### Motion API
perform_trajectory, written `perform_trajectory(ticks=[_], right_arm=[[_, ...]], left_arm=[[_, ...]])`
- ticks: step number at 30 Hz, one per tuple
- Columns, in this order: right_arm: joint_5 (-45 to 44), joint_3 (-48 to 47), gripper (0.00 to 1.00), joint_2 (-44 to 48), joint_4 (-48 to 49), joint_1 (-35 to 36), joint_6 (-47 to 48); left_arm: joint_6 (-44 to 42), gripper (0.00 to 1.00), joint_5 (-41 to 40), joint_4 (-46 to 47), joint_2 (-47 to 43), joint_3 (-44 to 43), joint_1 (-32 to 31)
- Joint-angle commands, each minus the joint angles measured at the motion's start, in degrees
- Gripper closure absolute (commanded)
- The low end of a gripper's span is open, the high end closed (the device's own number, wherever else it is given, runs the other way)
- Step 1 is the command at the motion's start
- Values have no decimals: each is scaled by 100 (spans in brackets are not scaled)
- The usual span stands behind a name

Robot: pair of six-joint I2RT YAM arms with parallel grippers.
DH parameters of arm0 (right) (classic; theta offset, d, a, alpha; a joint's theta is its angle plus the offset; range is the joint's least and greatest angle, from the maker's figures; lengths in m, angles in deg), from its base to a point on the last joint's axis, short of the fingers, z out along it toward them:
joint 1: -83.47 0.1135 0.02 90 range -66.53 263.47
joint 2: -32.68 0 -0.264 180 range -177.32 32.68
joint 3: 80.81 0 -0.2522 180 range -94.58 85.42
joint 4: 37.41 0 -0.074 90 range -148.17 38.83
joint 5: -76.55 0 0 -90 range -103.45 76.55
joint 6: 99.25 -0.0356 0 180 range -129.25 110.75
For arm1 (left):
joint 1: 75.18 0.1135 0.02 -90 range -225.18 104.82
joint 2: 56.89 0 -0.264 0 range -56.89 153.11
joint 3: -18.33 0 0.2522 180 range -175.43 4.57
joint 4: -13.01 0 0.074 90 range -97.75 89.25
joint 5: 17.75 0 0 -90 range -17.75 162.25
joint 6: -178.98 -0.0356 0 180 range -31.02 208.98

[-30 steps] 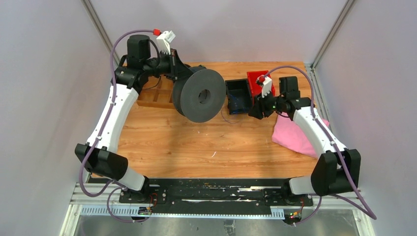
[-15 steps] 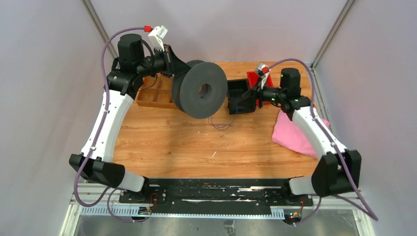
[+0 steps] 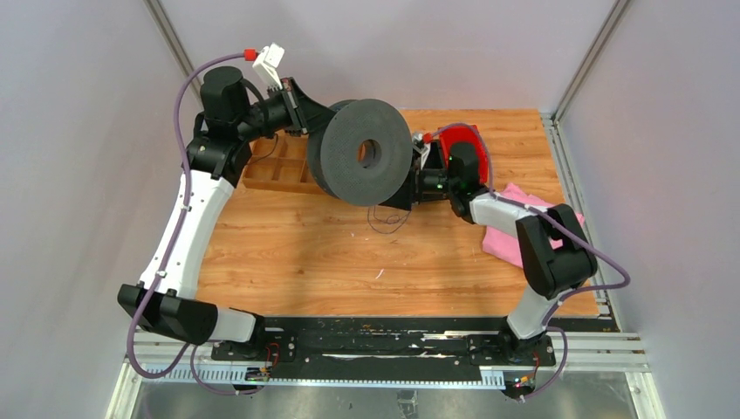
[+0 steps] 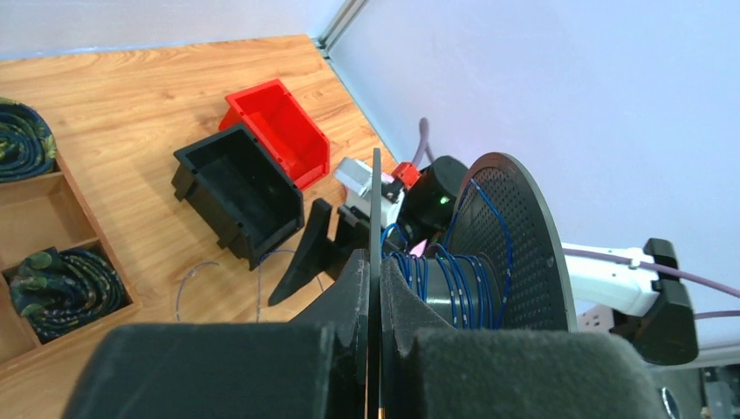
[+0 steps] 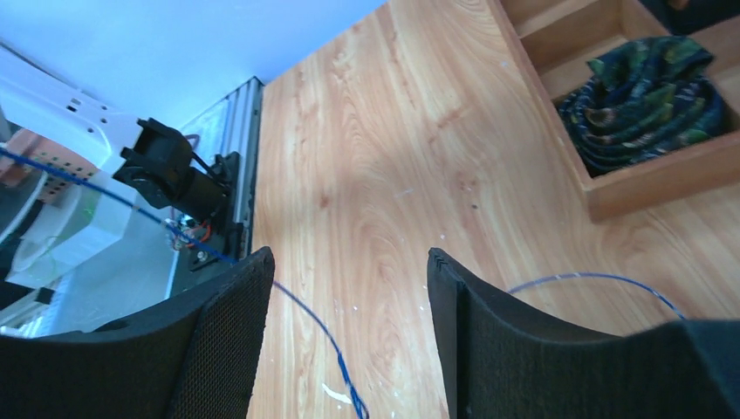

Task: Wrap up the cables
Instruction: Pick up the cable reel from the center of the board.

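Cables (image 4: 432,279) sit partly wound on the spool (image 3: 362,161) clamped in the left gripper (image 4: 373,266), slack trailing beneath it; winding looks underway, so the open, empty right gripper (image 5: 347,262) beside it should next catch the strand.

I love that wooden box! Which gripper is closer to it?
Left. The left gripper holds the spool beside the wooden box; the right gripper sits beyond the spool.

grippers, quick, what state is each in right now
Left gripper: closed on the spool flange.
Right gripper: open, gripping nothing; the cable crosses the gap unpinched.
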Motion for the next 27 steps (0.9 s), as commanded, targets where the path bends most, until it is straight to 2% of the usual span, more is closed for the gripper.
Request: perform_trajectory(ticks=[1, 9, 13, 16, 21, 27], right_arm=[[331, 116, 35, -380, 1531, 265, -1017], [425, 251, 35, -579, 1525, 512, -932], [230, 249, 36, -489, 1168, 422, -717], [50, 156, 36, -274, 682, 238, -398], [-78, -187, 36, 158, -754, -70, 733], [95, -324, 35, 432, -1874, -43, 1800]], left_arm=[[596, 99, 172, 648, -211, 56, 106], [723, 100, 124, 758, -237, 89, 313], [704, 100, 100, 737, -228, 68, 371], [610, 100, 45, 668, -259, 101, 380], [557, 100, -11, 618, -289, 132, 381], [640, 100, -28, 689, -289, 132, 381]])
